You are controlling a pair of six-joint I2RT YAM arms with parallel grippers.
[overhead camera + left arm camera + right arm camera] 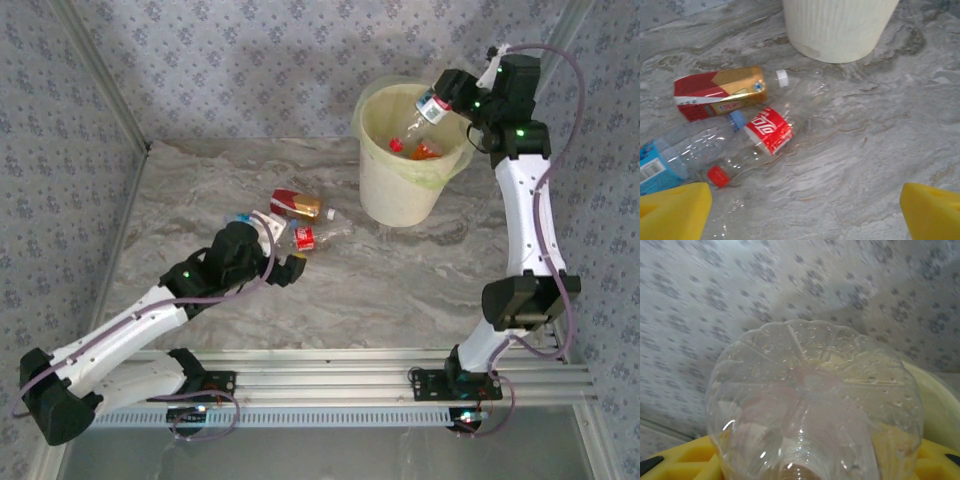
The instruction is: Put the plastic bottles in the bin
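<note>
Top external view: the right gripper is up over the bin, pinched onto a clear bottle that hangs above the open mouth, just inside the far-right rim. Right wrist view looks straight at that bottle's petal-shaped base, so its long axis runs away from the wrist, out between the yellow pads. Letting go there should, I'd judge, drop it beside the orange piece lying in the liner.

Down on the table, the left gripper is the one nearer the leftovers, which lie close to the bin. In the left wrist view its jaws are spread wide with nothing between them, and the pads sit at the bottom corners. Ahead and a little left lies the red-label bottle, cap low-left, body slanting up-right. That sits oblique to the closing line, so a wrist turn looks called for before any squeeze. Its label reads Coca-Cola in white script. Just beside it on the left is a blue-label bottle, barcode showing, print too small to read. Beyond them sits a white-capped bottle with a red-and-gold label, writing unreadable
</note>
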